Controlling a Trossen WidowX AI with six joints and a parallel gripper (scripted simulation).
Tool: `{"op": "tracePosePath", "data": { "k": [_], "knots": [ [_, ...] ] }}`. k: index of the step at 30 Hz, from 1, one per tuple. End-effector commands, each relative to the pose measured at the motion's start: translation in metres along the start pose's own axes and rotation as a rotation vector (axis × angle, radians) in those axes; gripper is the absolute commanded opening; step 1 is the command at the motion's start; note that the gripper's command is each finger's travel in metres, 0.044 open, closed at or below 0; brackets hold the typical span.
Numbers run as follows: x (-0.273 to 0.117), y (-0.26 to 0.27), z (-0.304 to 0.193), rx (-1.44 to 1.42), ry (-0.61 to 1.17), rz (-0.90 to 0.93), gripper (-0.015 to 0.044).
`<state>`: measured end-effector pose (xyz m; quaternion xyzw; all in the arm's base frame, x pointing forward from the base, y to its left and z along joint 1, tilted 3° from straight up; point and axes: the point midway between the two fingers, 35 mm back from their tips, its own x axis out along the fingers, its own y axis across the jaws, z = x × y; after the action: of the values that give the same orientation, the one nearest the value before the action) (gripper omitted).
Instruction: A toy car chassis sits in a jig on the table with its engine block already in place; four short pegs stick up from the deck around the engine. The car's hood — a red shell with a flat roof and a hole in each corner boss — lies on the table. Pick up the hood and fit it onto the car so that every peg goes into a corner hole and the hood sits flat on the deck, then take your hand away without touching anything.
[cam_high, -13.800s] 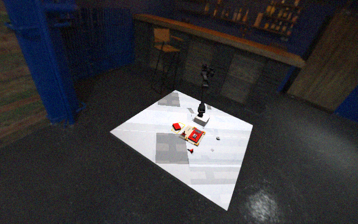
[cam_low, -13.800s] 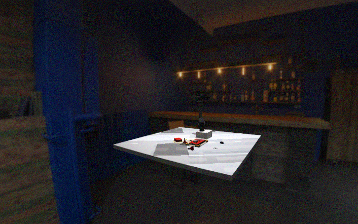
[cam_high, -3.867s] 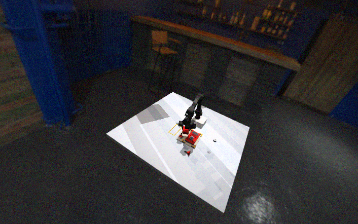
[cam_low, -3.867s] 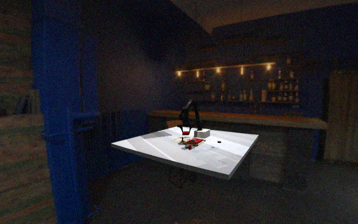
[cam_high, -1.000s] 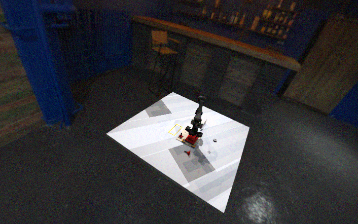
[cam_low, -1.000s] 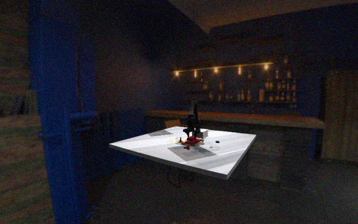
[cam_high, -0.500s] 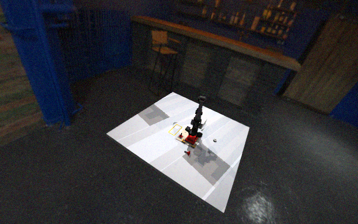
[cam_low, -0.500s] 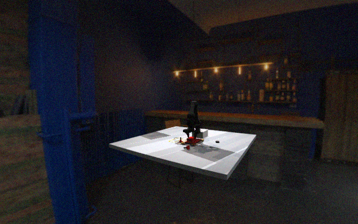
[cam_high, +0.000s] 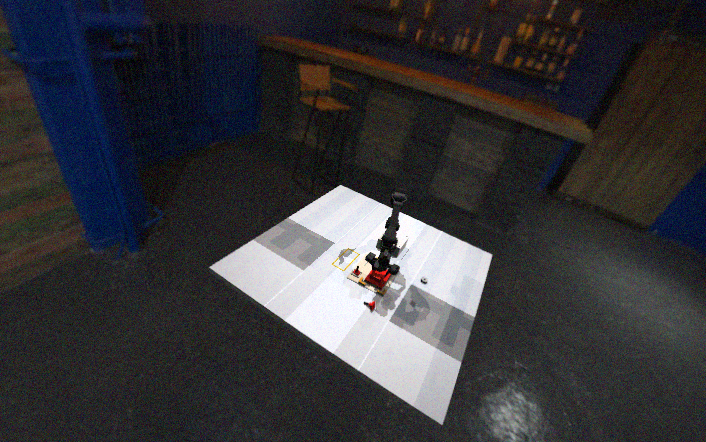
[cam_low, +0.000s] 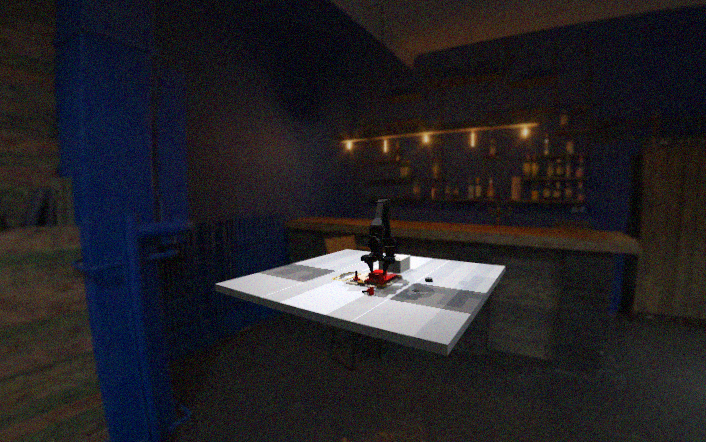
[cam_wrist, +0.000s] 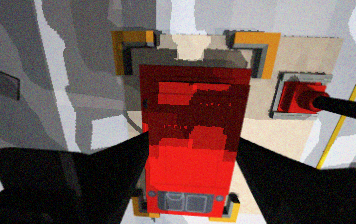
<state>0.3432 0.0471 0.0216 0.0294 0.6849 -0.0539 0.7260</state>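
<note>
The hood, a red shell (cam_high: 377, 277) (cam_low: 381, 276) (cam_wrist: 192, 167), is between the fingers of my gripper (cam_high: 382, 269) (cam_low: 378, 269) (cam_wrist: 191, 138), which is shut on its two sides. The hood is over the red chassis (cam_wrist: 187, 213), which sits between the orange corner brackets of the jig (cam_wrist: 270, 56). At the lower end in the wrist view a grey, window-like panel (cam_wrist: 185, 201) shows beyond the hood. The engine block and the pegs cannot be made out under the hood. Whether the hood touches the deck I cannot tell.
A small red part with a black handle (cam_high: 356, 271) (cam_low: 356, 276) (cam_wrist: 296, 97) stands in a grey holder beside the car. Another red part (cam_high: 370, 306) (cam_low: 370, 291) lies in front. A small wheel (cam_high: 424, 280) (cam_low: 428, 279) lies to the right. A pale box (cam_low: 403, 263) stands behind.
</note>
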Motion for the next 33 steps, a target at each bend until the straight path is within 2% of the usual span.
{"op": "tracePosePath", "data": {
  "k": [1,33],
  "knots": [
    [-0.005,0.0004,0.0013,0.0,-0.007,0.002,0.0],
    [-0.0035,-0.0004,-0.0002,-0.001,-0.014,-0.002,0.0]
  ]
}}
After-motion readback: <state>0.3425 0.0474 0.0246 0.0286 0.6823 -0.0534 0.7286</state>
